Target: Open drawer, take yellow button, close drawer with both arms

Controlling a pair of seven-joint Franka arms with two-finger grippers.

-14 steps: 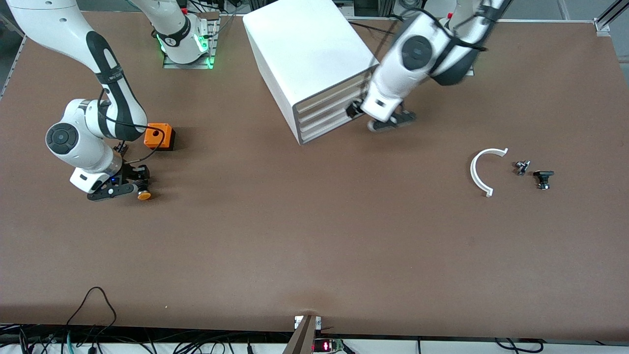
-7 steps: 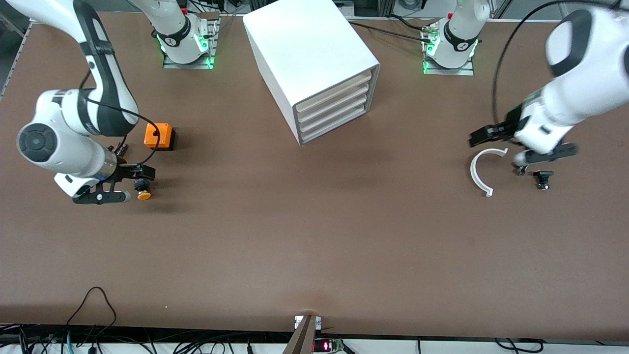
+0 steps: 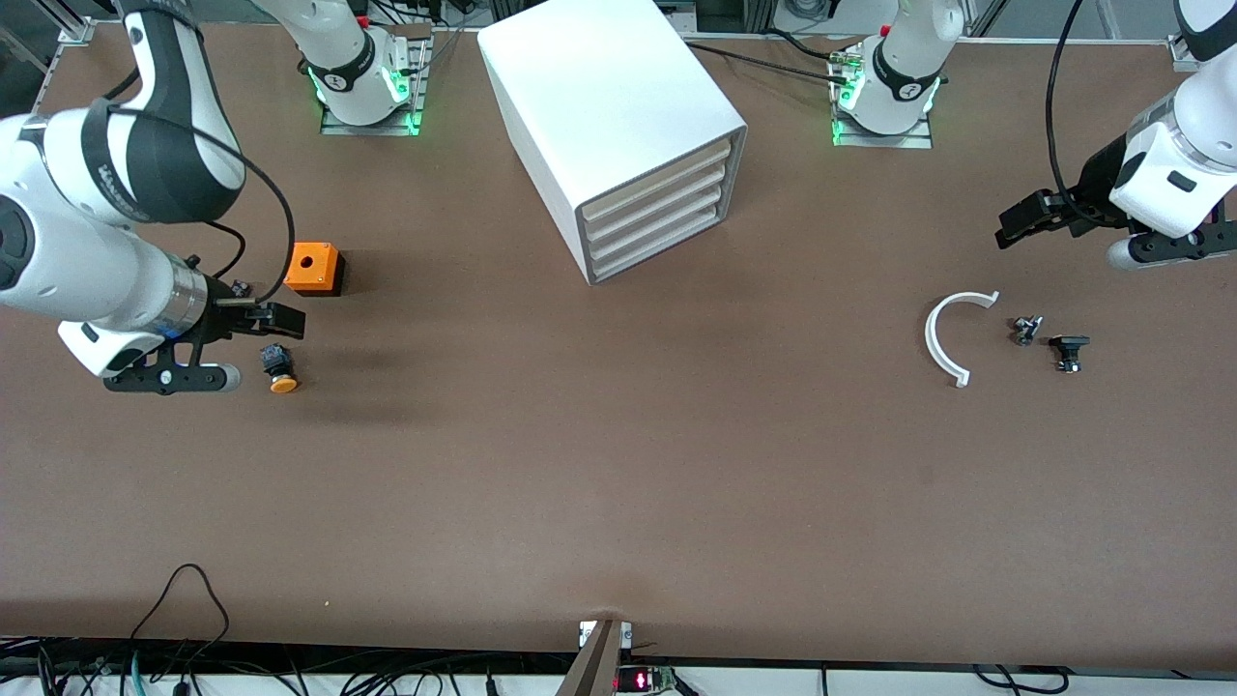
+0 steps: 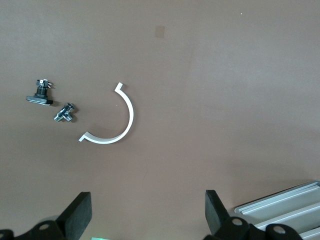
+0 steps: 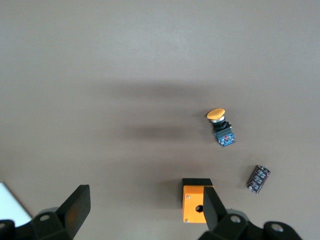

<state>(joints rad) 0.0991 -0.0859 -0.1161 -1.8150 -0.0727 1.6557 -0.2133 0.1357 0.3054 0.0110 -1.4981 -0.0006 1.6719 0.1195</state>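
I'm judging the button [image 3: 279,368] light and rigid, best pinched across its black body, with both right gripper [image 3: 223,348] and left gripper [image 3: 1082,232] spread wide, empty.

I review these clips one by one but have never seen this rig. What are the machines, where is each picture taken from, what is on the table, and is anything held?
Two white robot arms work at a brown table. One picture looks down from a high camera facing them; the two others come from cameras on their wrists.

The right gripper hangs open and holds nothing, well above the table beside the button, which lies on its side. An orange box with a hole and a small dark cylinder lie close by.

The left gripper is up in the air at its own end, open and holding nothing. Near it on the table lie a white curved piece and two small parts, one metal, one black.

In the white cabinet the top drawer is shut, like the three drawers under it.
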